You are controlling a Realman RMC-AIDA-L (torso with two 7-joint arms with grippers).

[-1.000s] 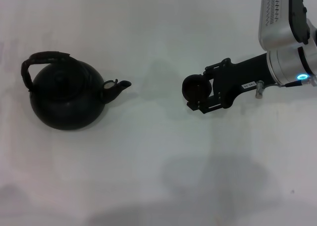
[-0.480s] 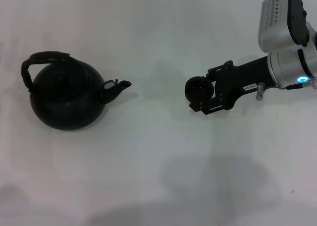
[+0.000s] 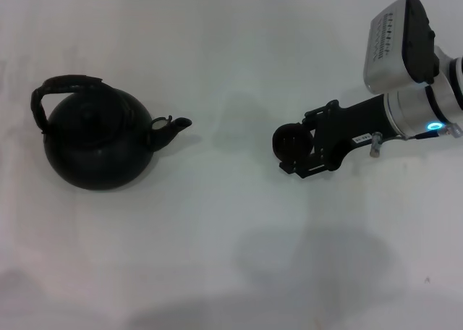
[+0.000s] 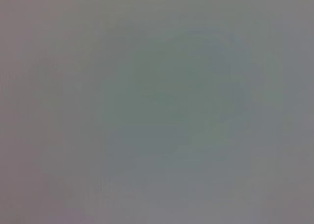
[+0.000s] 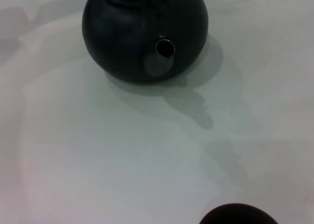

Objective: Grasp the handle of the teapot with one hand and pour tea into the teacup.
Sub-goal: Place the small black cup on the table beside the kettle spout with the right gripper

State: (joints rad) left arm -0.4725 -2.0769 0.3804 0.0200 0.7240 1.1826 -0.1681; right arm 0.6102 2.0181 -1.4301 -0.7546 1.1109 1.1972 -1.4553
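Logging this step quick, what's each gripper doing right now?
Left gripper: not in view.
Right gripper: at the small round dark teacup; whether it grips the cup cannot be told.

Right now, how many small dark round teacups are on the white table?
1. The small dark round teacup sits at the right gripper, far right of the big matte black teapot; no other shows.
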